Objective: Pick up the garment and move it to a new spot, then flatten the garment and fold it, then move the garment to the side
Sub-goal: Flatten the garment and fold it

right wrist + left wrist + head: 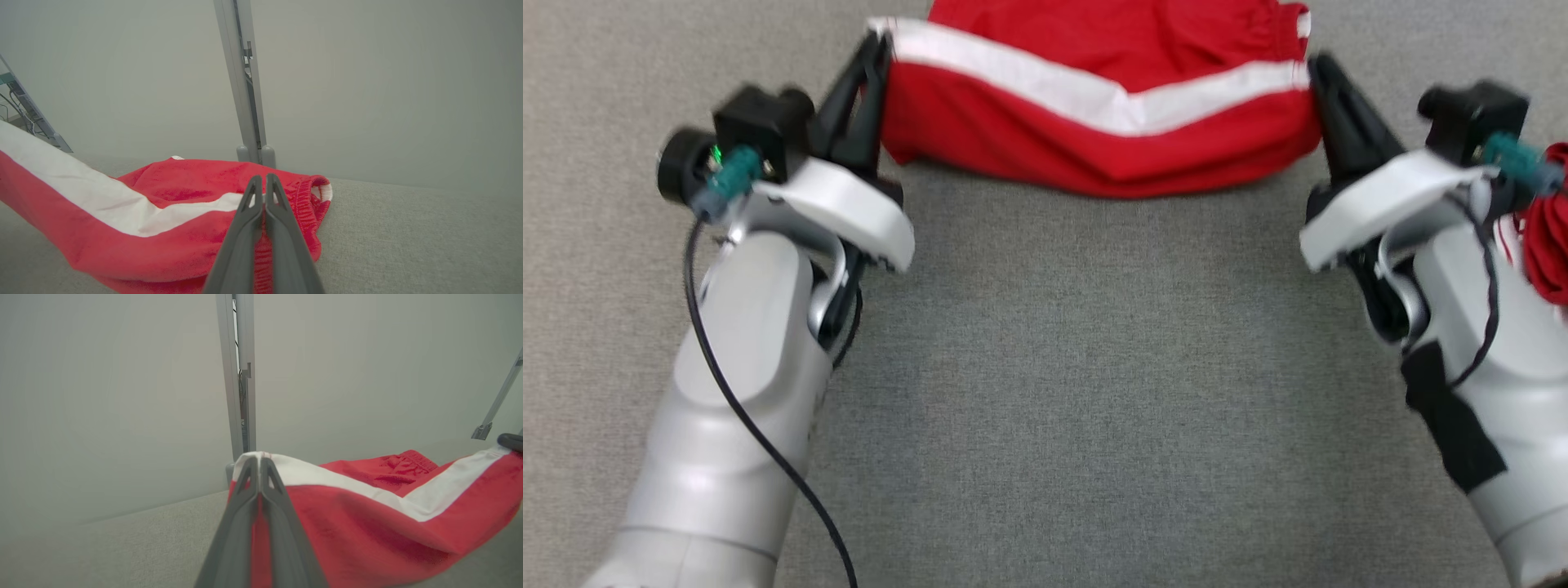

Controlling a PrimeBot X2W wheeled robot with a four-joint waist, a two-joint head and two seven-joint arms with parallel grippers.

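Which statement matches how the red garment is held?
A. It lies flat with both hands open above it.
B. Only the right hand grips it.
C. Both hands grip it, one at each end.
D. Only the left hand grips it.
C: the left hand is shut on one end of the red garment and the right hand is shut on the other end.

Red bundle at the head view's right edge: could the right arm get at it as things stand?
Probably not yet. The right end effector is shut on the garment, shared with the left end effector. The red bundle sits close beside its wrist; it would need to let go first.
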